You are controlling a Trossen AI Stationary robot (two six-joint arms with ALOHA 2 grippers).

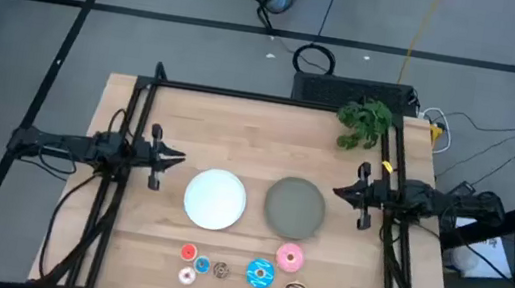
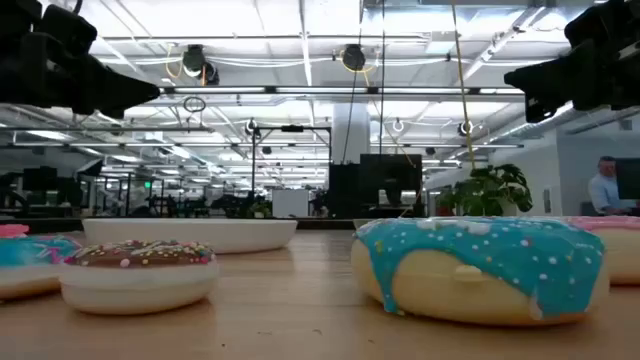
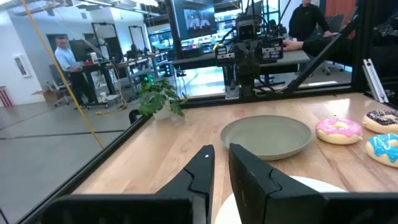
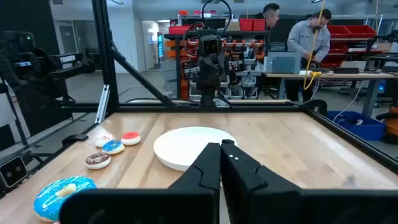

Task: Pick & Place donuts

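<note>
Wooden table [image 1: 257, 144] holds seven donuts [image 1: 260, 273]; left hand [image 1: 177, 160] barely parted, right hand [image 1: 340, 189] closed, both empty.

your high camera looks straight down on the whole worktop [image 1: 260, 124]. the low one sits at worktop height, very near the blue donut [image 2: 480, 265], facing the room. each wrist camera looks level across the worktop toward the opposite arm. both wrist views share the white plate [image 4: 189, 144], and the left also catches the grey plate [image 3: 267, 134].
</note>
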